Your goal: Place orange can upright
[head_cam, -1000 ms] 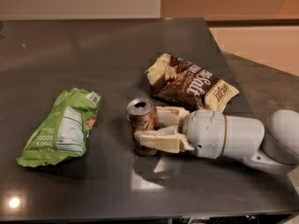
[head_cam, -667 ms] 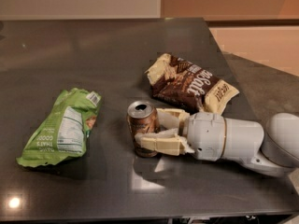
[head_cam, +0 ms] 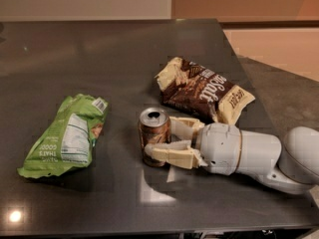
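Note:
The orange can stands upright on the dark table, just right of the middle, with its silver top and pull tab facing up. My gripper reaches in from the right, low over the table. Its cream fingers sit on either side of the can's lower body, one in front and one behind, opening wide. The can's base rests on or just above the tabletop; I cannot tell which.
A brown-and-cream snack bag lies just behind the gripper. A green snack bag lies to the left of the can. The table's right edge runs close past the brown bag, and the white arm lies over the front right corner.
The gripper has opened. The can stays upright between the fingers and the arm holds about the same place.

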`<state>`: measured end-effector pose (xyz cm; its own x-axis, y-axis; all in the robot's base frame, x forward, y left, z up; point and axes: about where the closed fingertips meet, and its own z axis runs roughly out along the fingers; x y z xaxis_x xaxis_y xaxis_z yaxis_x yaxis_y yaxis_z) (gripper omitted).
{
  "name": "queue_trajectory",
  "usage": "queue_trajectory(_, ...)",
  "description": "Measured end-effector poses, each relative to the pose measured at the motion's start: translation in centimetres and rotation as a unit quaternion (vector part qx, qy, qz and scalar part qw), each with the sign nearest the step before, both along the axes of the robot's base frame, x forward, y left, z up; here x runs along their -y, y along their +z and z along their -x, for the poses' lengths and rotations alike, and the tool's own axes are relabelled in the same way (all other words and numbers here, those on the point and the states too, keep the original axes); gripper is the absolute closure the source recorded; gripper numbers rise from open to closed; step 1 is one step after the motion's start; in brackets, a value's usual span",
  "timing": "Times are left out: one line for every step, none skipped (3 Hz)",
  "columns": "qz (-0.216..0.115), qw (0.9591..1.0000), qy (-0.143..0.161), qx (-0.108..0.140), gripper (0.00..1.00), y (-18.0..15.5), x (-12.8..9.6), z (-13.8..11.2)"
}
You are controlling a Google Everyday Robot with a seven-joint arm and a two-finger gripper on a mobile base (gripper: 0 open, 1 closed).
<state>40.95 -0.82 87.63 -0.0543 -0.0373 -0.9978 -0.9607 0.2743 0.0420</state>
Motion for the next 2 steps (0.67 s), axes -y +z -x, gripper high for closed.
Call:
queue_trajectory(0.001,1.0,-0.001,0.0,0.0,-0.05,0.04,0.02)
queue_trajectory(0.001,1.0,-0.001,0.0,0.0,-0.05,0.05,0.02)
